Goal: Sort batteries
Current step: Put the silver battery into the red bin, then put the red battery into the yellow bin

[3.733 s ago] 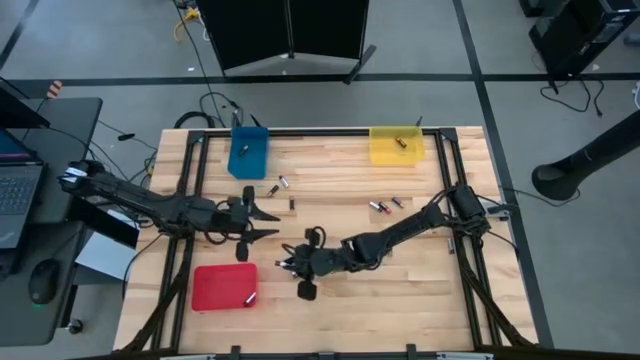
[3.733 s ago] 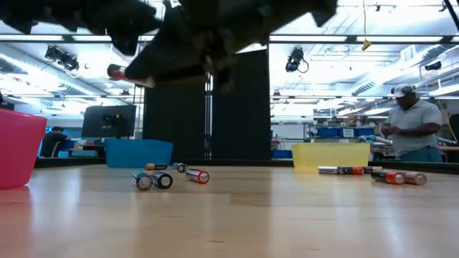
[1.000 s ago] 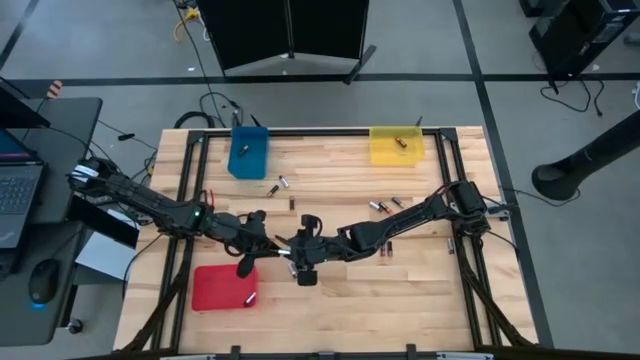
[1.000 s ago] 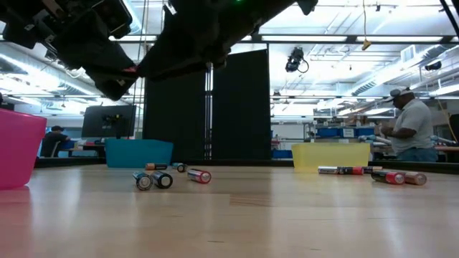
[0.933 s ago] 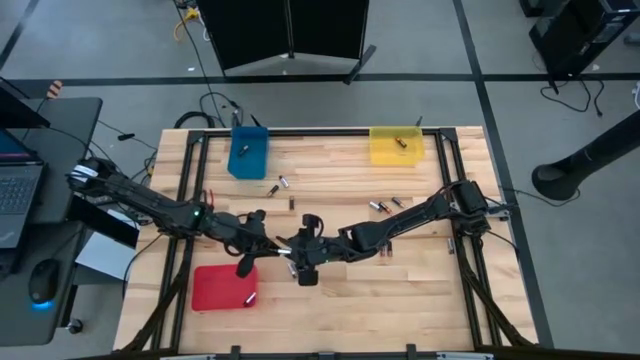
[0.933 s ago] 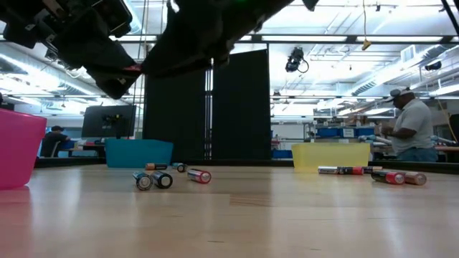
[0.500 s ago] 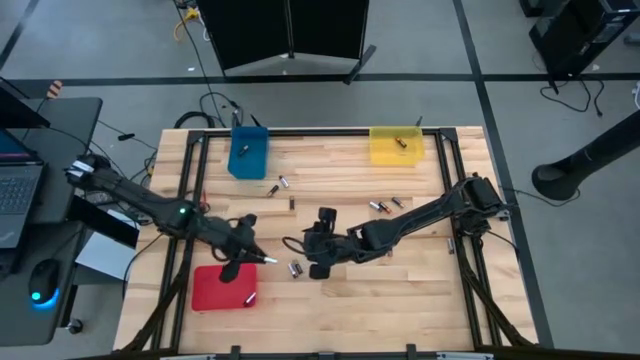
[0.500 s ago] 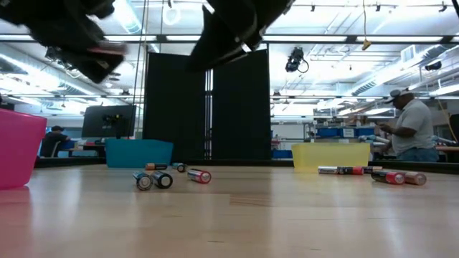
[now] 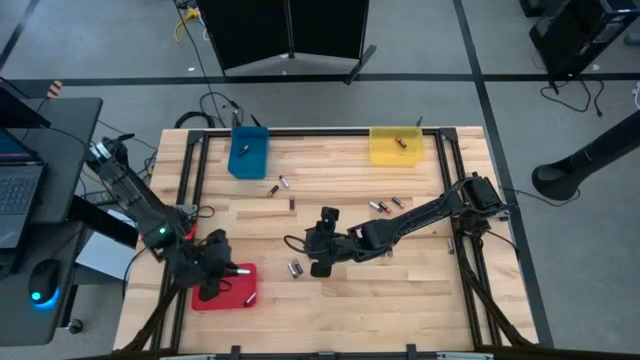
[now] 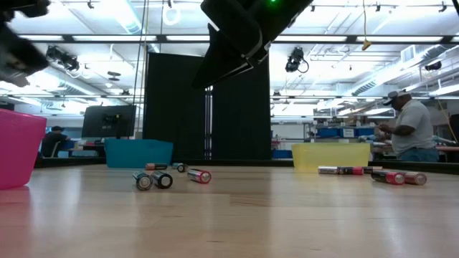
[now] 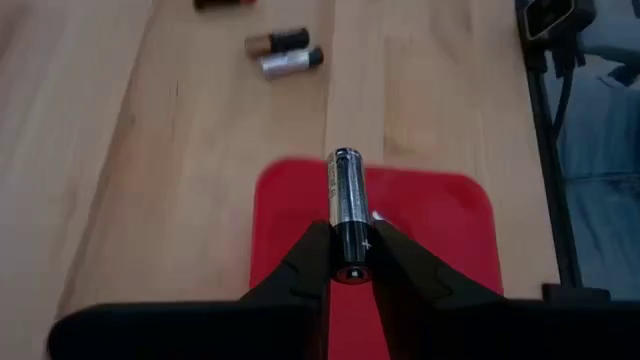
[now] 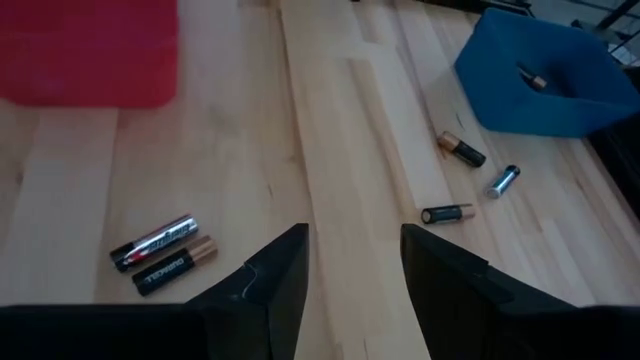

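Observation:
My left gripper (image 9: pixel 222 272) hangs over the red tray (image 9: pixel 208 297) at the table's near left, shut on one black and silver battery (image 11: pixel 346 205). My right gripper (image 12: pixel 350 268) stands open above the table's middle (image 9: pixel 318 262), nothing between its fingers. Two batteries (image 12: pixel 163 254) lie side by side on the wood just below it (image 9: pixel 293 268). More batteries (image 9: pixel 277 185) lie loose near the blue tray (image 9: pixel 248 153), and others (image 9: pixel 385 205) lie right of centre. My left gripper pinches the battery's rear end (image 11: pixel 350 250) between its two fingertips (image 11: pixel 305 262). The battery lies along the fingers and sticks out forward past their tips. It is lifted clear, above the red tray (image 11: pixel 440 230).
A yellow tray (image 9: pixel 396 146) with a battery stands at the far right, the blue tray holds one too. In the low view, batteries (image 10: pixel 152 180) lie left of centre and others (image 10: pixel 391 176) at the right. A person (image 10: pixel 412 125) stands beyond the table.
My left gripper has swung away from my right gripper toward the table's near left corner, turning as it went, and carries the battery over the red tray. My right gripper has drawn back a little toward the right, which uncovers the two batteries on the wood.

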Controlling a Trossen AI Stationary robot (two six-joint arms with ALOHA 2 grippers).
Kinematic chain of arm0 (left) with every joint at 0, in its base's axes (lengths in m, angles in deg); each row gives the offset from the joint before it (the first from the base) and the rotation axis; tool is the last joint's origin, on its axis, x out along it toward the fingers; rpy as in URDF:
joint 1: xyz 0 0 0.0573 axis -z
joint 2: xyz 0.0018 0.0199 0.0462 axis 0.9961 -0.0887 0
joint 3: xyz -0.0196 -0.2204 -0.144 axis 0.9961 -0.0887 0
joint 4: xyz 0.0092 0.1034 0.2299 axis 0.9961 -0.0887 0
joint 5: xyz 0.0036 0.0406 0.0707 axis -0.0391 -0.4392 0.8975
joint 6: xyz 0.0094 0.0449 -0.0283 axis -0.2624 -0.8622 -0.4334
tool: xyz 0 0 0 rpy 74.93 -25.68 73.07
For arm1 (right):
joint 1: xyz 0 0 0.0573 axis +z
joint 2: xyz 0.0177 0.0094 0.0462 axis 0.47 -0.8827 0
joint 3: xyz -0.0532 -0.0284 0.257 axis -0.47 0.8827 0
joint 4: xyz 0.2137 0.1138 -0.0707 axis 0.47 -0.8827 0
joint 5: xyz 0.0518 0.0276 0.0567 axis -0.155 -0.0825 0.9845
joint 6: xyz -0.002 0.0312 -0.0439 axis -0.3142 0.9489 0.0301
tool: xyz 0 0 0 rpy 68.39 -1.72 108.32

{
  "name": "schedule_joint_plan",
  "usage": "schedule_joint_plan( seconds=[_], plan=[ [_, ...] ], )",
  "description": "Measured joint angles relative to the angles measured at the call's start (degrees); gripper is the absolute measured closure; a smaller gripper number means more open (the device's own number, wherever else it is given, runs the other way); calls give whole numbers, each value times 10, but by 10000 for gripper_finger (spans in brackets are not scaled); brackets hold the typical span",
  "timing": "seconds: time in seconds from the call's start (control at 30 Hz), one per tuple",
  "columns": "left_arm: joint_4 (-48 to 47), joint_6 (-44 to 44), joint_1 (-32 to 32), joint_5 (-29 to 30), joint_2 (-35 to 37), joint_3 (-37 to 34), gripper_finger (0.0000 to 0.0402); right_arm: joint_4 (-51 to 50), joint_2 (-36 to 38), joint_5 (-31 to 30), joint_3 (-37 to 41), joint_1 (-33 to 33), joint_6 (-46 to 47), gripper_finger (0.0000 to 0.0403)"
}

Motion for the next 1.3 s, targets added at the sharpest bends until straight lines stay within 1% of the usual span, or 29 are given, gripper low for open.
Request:
schedule_joint_plan(
  seconds=[0.07,0.17,0.27,0.37,0.7,0.83,1.03,1.3],
  plan=[
    [-1,34,25,17,-4,-11,344,0,0,0,0,0,0,233],
    [-7,81,48,23,-15,-32,344,0,0,0,0,-1,0,233],
    [-10,116,58,23,-35,-53,344,0,0,0,0,0,0,233],
    [-3,132,59,17,-58,-63,344,1,0,0,0,0,0,234],
    [14,143,58,-4,-136,-61,344,3,-1,1,0,0,-1,234],
    [16,146,58,-17,-142,-61,342,3,-1,1,0,0,-1,234],
    [-1,141,58,-49,-144,-42,312,4,-1,1,0,0,-1,234],
    [-29,114,58,-38,-144,-11,303,4,-1,1,0,0,-1,234]
  ],
)
